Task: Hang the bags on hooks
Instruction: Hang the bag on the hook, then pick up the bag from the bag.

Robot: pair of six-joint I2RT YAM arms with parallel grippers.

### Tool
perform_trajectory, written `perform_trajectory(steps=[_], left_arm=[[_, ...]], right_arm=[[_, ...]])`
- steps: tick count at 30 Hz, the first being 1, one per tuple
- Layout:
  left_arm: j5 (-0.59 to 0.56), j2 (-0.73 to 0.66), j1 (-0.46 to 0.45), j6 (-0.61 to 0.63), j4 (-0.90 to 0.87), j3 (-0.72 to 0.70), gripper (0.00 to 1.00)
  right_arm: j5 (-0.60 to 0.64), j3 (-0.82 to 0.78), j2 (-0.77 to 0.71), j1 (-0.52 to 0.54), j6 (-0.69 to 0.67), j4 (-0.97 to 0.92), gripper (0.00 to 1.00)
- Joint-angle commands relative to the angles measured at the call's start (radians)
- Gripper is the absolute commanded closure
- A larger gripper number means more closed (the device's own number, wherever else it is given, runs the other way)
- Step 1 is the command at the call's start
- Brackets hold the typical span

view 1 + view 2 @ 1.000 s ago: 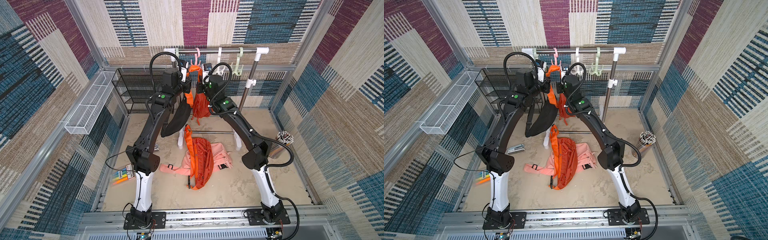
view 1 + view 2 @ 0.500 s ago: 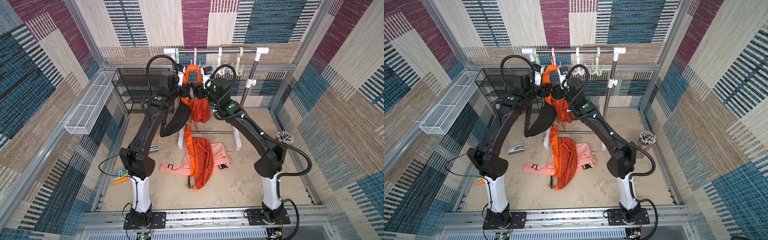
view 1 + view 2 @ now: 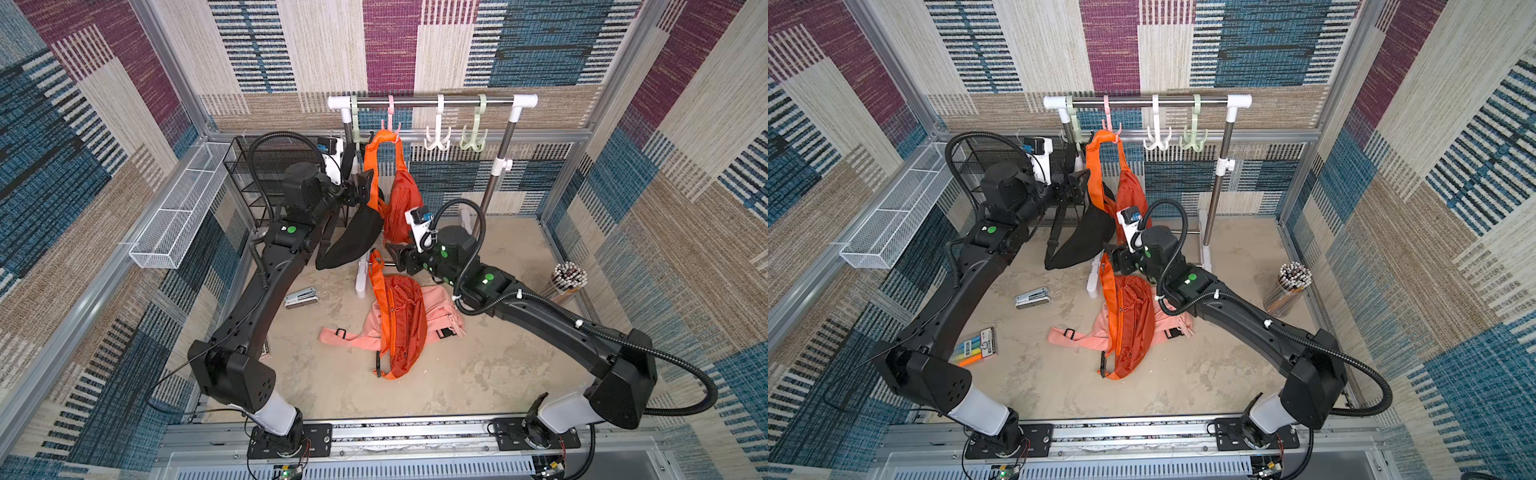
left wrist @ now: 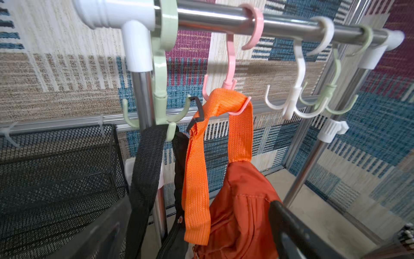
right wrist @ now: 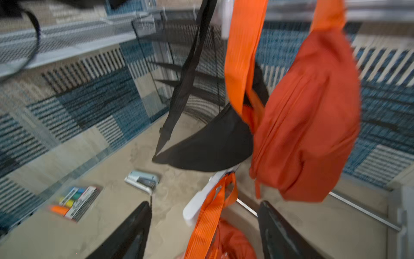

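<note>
An orange bag (image 3: 401, 199) hangs by its orange strap (image 4: 224, 101) from the pink hook (image 3: 390, 120) on the rail, seen in both top views and both wrist views. My left gripper (image 3: 368, 189) is open beside the strap's left run; in the left wrist view the strap (image 4: 197, 179) dangles loose ahead of the spread fingers (image 4: 289, 228). My right gripper (image 3: 395, 257) is open and low, under the hanging bag (image 5: 309, 125), with the floor bag's strap (image 5: 208, 215) showing between its fingers (image 5: 275, 226).
A black bag (image 3: 349, 241) hangs from the leftmost green hook (image 3: 355, 137). White (image 3: 437, 137) and green (image 3: 473, 137) hooks hang bare. Another orange bag (image 3: 401, 328) lies over a pink bag (image 3: 436, 316) on the floor. Stapler (image 3: 301, 298), marker pack (image 3: 976, 345), pencil cup (image 3: 567, 282), mesh shelf (image 3: 257, 166).
Both grippers have opened and let go of the orange bag, which now hangs from the pink hook. The right arm has dropped down and back; the left has drawn back slightly.
</note>
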Motion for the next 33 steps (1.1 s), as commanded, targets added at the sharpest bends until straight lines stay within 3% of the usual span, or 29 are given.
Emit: perform_trajectory(steps=[1,6,16,22,29,33], left_arm=[[0.014,-0.095,0.033,-0.133,0.216,-0.123,0.01],[-0.018,-0.235,0.061,-0.157,0.237,-0.268,0.03],[-0.076,-0.412,0.109,-0.147,0.155,-0.465,0.03],[-0.078,-0.461,0.143,-0.151,0.137,-0.557,0.04],[-0.008,-0.449,0.177,-0.078,0.106,-0.578,0.05],[0.151,-0.405,0.209,-0.052,0.139,-0.602,0.07]], right_arm=[[0.004,-0.106,-0.019,0.059,0.139,-0.068,0.25],[-0.026,-0.229,0.027,0.114,0.272,-0.031,0.27],[-0.012,-0.088,0.296,0.121,0.314,-0.039,0.33],[0.083,0.008,0.447,0.12,0.324,-0.076,0.5],[0.143,0.024,0.423,0.118,0.279,-0.058,0.99],[0.131,0.001,0.313,0.114,0.193,-0.034,1.0]])
